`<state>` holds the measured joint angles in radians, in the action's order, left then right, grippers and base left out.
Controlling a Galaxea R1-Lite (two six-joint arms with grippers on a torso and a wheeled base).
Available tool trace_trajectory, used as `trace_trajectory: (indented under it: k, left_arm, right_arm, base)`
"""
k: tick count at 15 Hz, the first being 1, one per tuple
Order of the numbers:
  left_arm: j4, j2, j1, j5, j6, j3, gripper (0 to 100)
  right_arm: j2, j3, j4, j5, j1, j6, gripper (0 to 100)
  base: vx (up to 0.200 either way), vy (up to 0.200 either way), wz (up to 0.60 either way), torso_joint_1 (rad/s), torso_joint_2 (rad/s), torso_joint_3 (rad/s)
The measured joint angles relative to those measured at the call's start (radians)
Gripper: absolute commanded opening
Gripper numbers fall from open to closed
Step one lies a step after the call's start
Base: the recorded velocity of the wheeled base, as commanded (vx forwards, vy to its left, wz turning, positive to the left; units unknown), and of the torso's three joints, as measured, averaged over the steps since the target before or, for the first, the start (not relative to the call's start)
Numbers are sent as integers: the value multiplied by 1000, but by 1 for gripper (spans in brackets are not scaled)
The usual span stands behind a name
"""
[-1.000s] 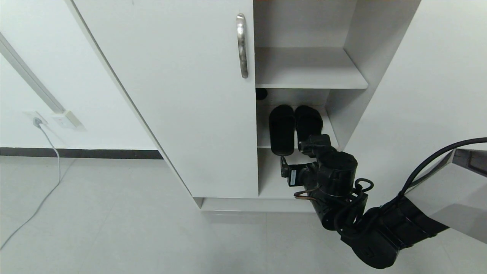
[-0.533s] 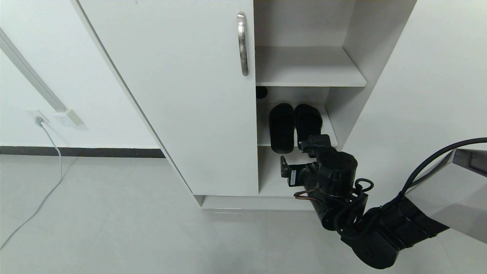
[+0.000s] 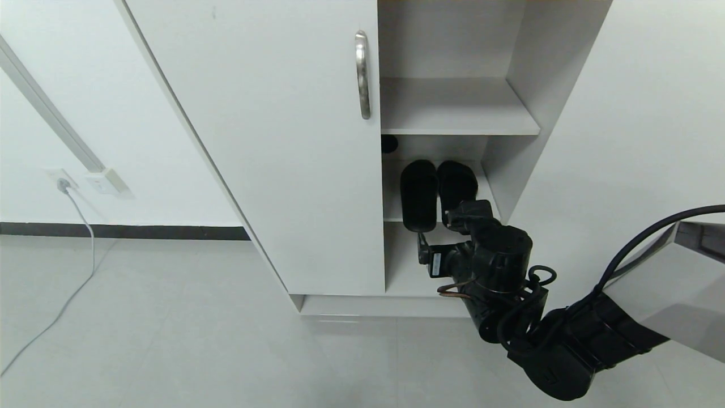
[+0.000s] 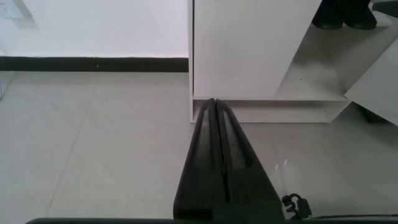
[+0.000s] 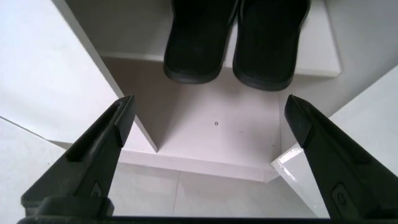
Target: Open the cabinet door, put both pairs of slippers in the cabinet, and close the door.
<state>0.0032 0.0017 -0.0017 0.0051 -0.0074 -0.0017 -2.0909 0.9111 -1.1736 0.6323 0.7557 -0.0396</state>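
Note:
A pair of black slippers [image 3: 439,192] lies side by side on the middle shelf of the white cabinet [image 3: 453,107], heels toward me. In the right wrist view the slippers [image 5: 236,37] overhang the shelf's front edge. My right gripper [image 3: 446,229] hangs open just in front of and below them, empty; its fingertips [image 5: 124,109] stand wide apart. The cabinet's right side is open, with the door [image 3: 623,124] swung out to the right. My left gripper [image 4: 214,106] is shut and empty, low over the floor, pointing at the cabinet's base [image 4: 267,112].
The left cabinet door [image 3: 272,141] is closed, with a metal handle [image 3: 362,73]. A small dark thing [image 3: 388,143] shows at the back of the slipper shelf, partly behind that door. A wall socket and cable [image 3: 68,192] are at far left. Bare tiled floor [image 3: 198,340] lies in front.
The whole head picture has shifted slightly, so the camera has moved. My right gripper stays open before the slippers, and the slippers have not moved on the shelf.

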Motion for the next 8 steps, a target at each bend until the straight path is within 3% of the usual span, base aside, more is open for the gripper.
trace_trajectory:
  k: [8]
  left_arm:
    - [0, 0, 0, 2, -1, 0, 0]
  right_arm:
    - [0, -11, -5, 0, -1, -2, 100]
  base:
    - [0, 0, 0, 2, 1, 181]
